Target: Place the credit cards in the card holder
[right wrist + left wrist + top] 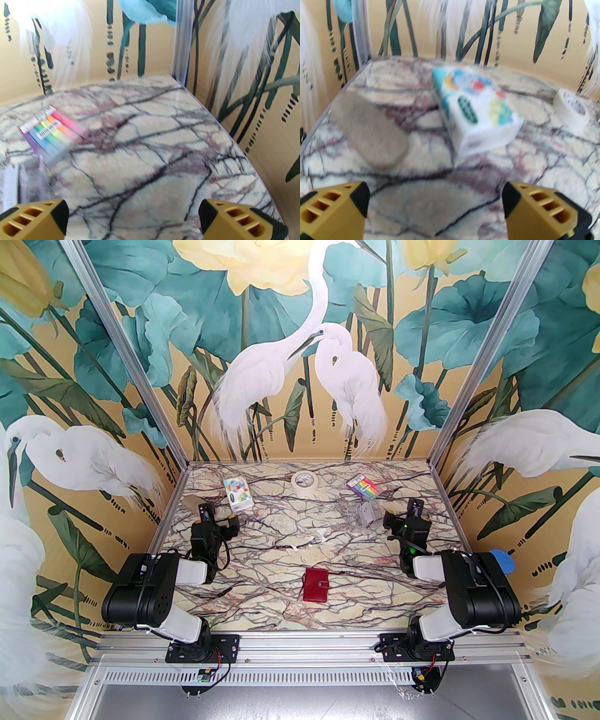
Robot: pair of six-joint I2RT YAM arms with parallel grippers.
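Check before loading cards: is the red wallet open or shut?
Shut. The wallet lies folded flat on the table, only its red cover showing.

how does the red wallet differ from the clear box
The wallet is opaque dark red; the clear box is see-through. The wallet lies near the front centre; the clear box sits farther back on the right. Both rest on the table, ungripped.
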